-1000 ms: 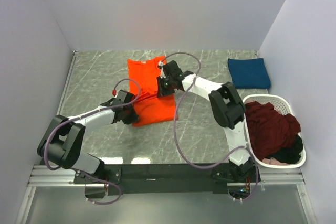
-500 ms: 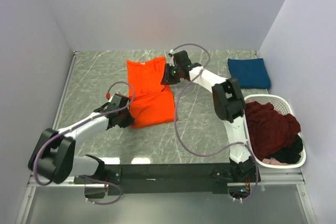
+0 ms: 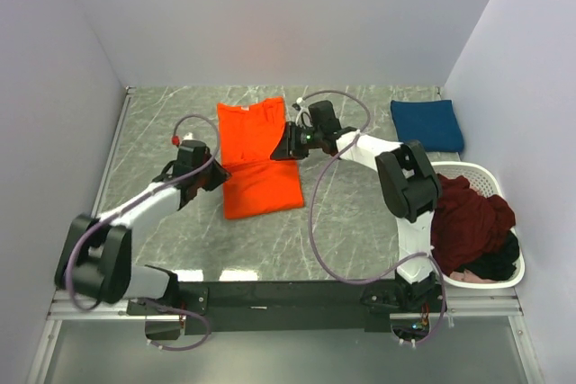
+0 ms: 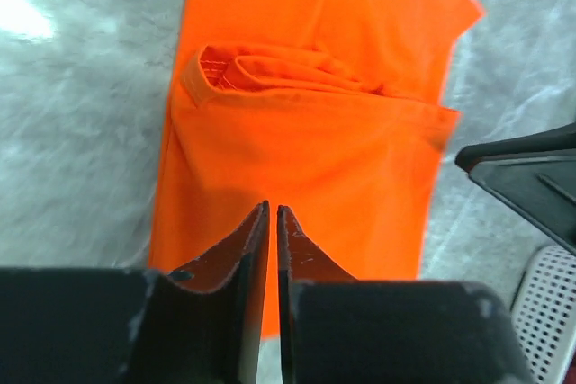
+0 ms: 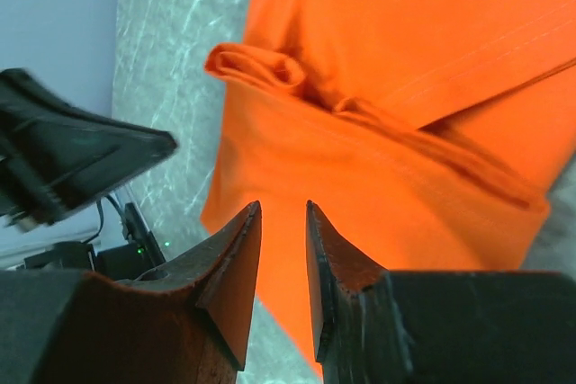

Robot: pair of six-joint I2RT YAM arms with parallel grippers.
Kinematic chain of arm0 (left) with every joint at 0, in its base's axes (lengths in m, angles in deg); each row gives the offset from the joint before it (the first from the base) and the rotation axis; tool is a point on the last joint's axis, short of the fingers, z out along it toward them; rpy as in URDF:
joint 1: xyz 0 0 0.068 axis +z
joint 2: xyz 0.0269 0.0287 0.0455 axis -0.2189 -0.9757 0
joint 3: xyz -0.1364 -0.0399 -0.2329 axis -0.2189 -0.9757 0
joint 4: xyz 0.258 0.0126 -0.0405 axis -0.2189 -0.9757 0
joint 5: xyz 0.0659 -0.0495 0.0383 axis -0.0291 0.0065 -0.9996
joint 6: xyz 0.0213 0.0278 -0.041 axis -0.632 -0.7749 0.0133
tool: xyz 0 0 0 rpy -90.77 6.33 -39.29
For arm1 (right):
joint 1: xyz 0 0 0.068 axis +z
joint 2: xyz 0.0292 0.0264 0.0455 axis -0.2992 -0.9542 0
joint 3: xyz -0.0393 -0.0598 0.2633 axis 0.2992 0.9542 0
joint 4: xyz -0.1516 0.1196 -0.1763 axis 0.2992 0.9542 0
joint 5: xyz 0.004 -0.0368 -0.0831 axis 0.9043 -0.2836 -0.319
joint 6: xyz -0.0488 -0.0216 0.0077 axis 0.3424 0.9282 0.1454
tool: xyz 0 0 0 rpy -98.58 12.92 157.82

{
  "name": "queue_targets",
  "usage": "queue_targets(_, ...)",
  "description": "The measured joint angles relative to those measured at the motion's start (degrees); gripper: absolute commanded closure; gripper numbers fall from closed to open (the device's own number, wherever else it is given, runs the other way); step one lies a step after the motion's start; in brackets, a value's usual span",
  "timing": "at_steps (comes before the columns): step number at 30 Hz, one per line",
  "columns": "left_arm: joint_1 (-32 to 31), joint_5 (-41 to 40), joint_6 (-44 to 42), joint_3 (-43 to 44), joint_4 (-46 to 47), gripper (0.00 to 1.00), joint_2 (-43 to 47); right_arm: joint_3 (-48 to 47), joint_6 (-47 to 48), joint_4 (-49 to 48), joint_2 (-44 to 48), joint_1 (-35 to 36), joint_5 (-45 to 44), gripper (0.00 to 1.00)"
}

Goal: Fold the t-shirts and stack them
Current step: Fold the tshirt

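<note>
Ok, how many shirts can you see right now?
5: orange shirt mid-table, folded blue shirt far right, maroon, black and pink shirts in the basket; more may be buried there.

Up top, the external camera sits high above and behind the left arm [image 3: 135,209] and right arm [image 3: 400,182], tilted down over the whole table [image 3: 162,123], wide and far back. Down low, the left wrist camera peers past the left gripper [image 4: 274,208], very close, steeply down on the orange t-shirt [image 4: 306,150] from its left edge, while the right wrist camera looks past the right gripper [image 5: 283,209] from the opposite edge, just as near. All three share that folded shirt, each wrist view catches a black piece of the other arm, and the left wrist view also clips the white basket [image 4: 551,308].
</note>
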Motion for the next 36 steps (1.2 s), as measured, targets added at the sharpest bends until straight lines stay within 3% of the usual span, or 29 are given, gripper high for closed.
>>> queue_targets(9,4.9,1.9,0.0,6.5,7.5,0.89,-19.4,-2.9,-3.1,-3.7,-11.6,-4.5,4.6,0.66)
queue_targets(19,9.7,4.5,0.5,14.4,11.5,0.85,-29.1,-8.7,-6.1,-4.4,-15.7,-9.2,7.8,0.66)
queue_targets(24,11.0,5.1,0.5,14.5,8.6,0.77,-26.8,-7.4,-6.3,-5.0,-14.5,-10.3,7.6,0.64)
queue_targets(29,10.4,5.6,0.7,13.2,5.1,0.76,-15.8,2.5,-7.6,-6.7,-5.7,-10.1,8.0,0.64)
queue_targets(36,3.3,8.1,0.8,5.4,3.5,0.77,-2.3,16.5,-8.7,-12.0,6.1,-6.6,10.4,0.64)
